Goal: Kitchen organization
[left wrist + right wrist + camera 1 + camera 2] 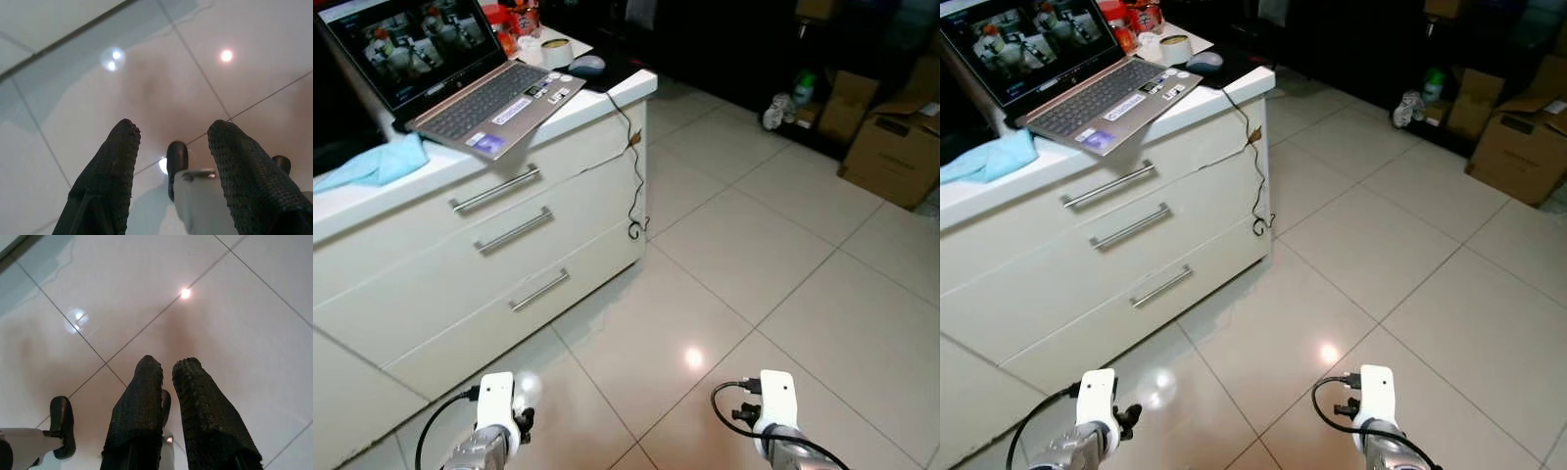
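The left gripper [171,142] is held spread and empty over the tiled floor [783,264]; the right gripper [166,374] is nearly closed, empty. An open laptop [460,78] overhangs the white counter's [607,93] front edge, a blue cloth [377,162] beside it, drawers [509,235] below.

Laptop [460,73] cut off at top-left edge, screen pics too small to read. Blue cloth [374,164] runs off left edge. Red jars [509,20] behind the tape roll [555,51] clipped at top, labels unreadable. Cardboard boxes [891,147] partly off right edge. Both arms cut off at bottom edge. Stuff on dark shelf [793,98] too small/dim to ID.
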